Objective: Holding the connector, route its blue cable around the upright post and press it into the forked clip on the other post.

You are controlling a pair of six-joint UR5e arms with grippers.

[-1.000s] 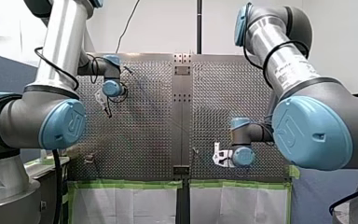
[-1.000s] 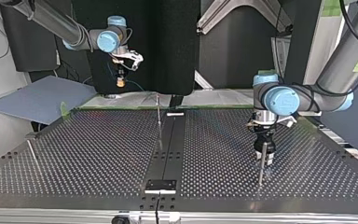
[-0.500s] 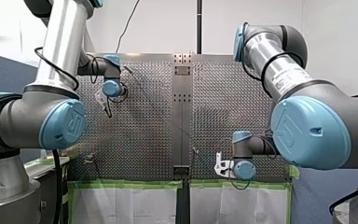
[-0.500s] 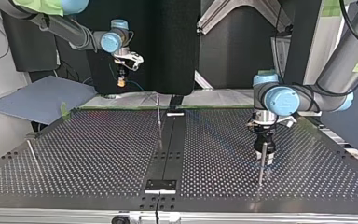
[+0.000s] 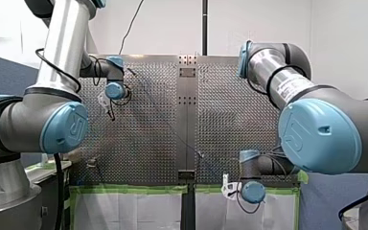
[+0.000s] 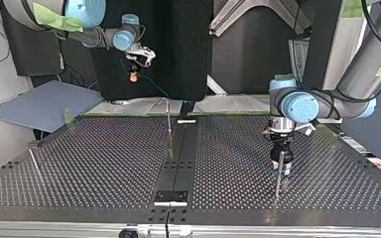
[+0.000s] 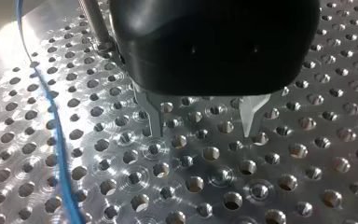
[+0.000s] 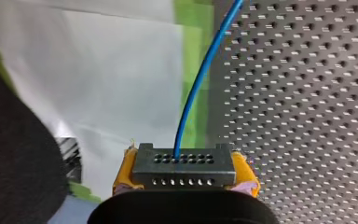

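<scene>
"Holding the connector [image 8: 184, 163] out past the bench's edge: why there?"

"My right gripper [image 6: 134, 70] clamps the grey connector between its yellow pads [image 8: 127, 169], over the green-taped paper beside the bench [image 8: 307, 116]. Standing off like this probably draws the blue cable [image 8: 200, 79] straight, so that it can be steered rather than dragged slack."

"Where does the cable run?"

"From the connector's face it slopes onto the bench toward the centre post [image 6: 169, 124]. Whether it already bears on that post cannot be told. A further stretch lies on the bench just beside my left gripper [image 7: 201, 133]."

"And that gripper?"

"Its metal fingers [image 7: 153, 119] stand apart with nothing between them, tips just above the holes, near a second post [image 6: 278, 178]. It is probably placed there to keep clear of the line, or to guide it."

"Which post bears the forked clip?"

"Too small to tell. Routing appears under way, and the pressing-in is not yet done."
</scene>
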